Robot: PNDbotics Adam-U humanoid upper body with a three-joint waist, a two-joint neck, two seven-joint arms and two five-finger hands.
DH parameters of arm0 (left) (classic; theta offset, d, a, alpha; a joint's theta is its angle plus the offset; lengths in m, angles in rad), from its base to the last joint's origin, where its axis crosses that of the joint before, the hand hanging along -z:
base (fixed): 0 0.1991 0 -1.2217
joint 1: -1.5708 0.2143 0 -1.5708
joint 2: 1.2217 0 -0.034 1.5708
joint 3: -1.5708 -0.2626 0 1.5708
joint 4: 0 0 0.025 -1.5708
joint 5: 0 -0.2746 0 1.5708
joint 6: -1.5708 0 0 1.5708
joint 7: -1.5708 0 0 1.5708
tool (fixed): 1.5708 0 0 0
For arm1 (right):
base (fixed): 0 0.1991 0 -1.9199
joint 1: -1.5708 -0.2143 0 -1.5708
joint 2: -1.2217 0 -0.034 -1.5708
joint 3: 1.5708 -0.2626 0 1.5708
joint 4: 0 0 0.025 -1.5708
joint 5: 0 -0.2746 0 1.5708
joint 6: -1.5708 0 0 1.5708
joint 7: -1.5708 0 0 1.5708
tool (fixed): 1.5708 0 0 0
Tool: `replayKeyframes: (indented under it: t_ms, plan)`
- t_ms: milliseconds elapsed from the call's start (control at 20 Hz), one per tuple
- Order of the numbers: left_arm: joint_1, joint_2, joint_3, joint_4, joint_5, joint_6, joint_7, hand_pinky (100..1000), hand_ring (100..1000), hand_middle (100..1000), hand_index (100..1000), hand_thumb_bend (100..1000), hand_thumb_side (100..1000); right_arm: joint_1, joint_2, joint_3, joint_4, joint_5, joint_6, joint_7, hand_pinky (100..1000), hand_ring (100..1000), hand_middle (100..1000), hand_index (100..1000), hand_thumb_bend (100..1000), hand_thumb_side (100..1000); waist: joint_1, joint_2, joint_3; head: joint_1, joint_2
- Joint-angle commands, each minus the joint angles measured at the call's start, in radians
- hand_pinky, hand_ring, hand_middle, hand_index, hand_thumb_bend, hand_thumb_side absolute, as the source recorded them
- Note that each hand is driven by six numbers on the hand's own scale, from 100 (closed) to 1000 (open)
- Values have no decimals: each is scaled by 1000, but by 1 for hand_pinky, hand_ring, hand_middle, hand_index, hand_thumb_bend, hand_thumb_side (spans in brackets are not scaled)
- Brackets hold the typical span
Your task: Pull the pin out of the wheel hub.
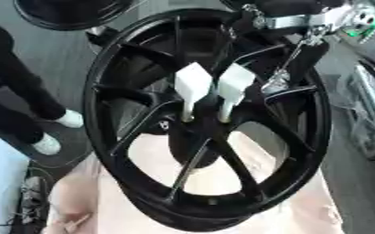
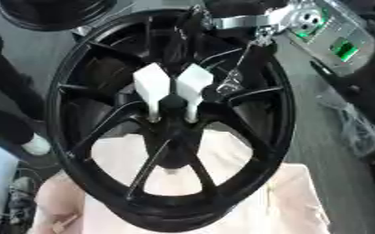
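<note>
Pins, two white plastic ones (image 1: 193, 87) (image 1: 234, 87), are still sitting in the black spoked wheel hub (image 2: 171, 137); right hand (image 1: 280, 80) is reaching near, fingers' state I cannot tell.

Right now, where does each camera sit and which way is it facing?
Left eye view: in the head, looking down at the black wheel with two white pins at its hub; the right arm comes in top right.
Right eye view: beside it, facing the same way; the right arm shows again at top, its hand unclear.
Shared: wheel, pins, arm, pale cloth underneath.
</note>
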Motion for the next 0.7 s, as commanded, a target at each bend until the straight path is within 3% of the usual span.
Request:
replayKeyframes:
  t_ms: [50, 700]
  plan:
    - [-18, 22, 0, -14, 1, -1, -5, 738, 822, 785, 797, 100, 574, -14, -13, -5, 1, 5, -273, 259, 833, 665, 623, 758, 437, 100, 3, -16, 2, 0, -13]
    - [-20, 22, -1, -14, 3, 1, -8, 739, 823, 785, 788, 100, 573, -11, -9, 1, 2, -17, -234, 259, 817, 610, 518, 684, 403, 100, 1, -15, 2, 3, -11]
